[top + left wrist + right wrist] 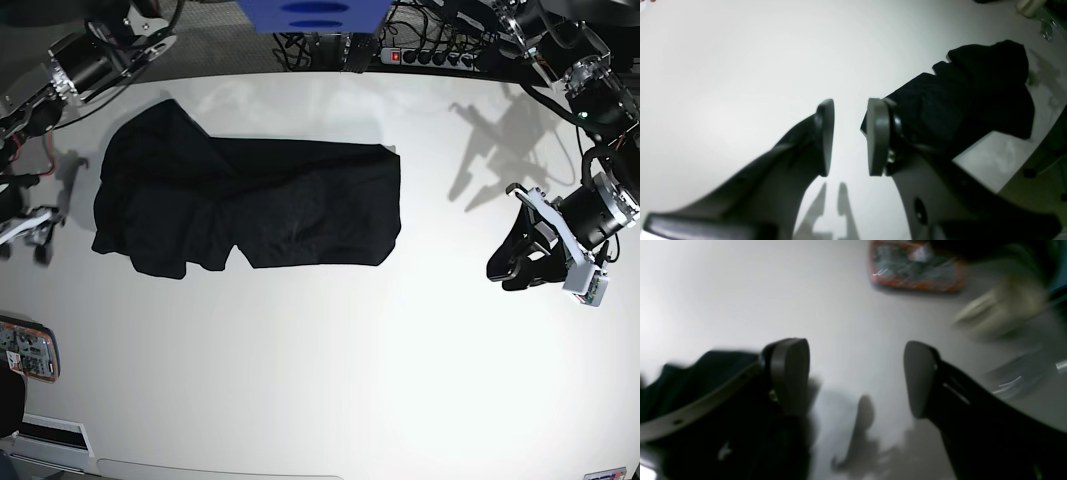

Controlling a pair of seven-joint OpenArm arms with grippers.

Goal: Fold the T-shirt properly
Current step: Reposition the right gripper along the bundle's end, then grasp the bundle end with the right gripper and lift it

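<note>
Across the far left part of the white tabletop (330,380) lies the T-shirt (250,205), a soft, plain black cloth partly folded into a rumpled oblong, its left end bunched, no print or tag to be made out. At the right edge the left gripper (850,136) hovers over bare tabletop, its flat grey pads slightly apart and holding nothing. At the left edge the right gripper (857,376) is blurred, its rounded dark fingers wide apart and empty, with an orange-rimmed object (913,270) too smeared to read.

My right gripper (857,376) stands with its jaws wide apart above the white table (740,290); the black T-shirt (706,386) lies behind one finger, everything blurred.
</note>
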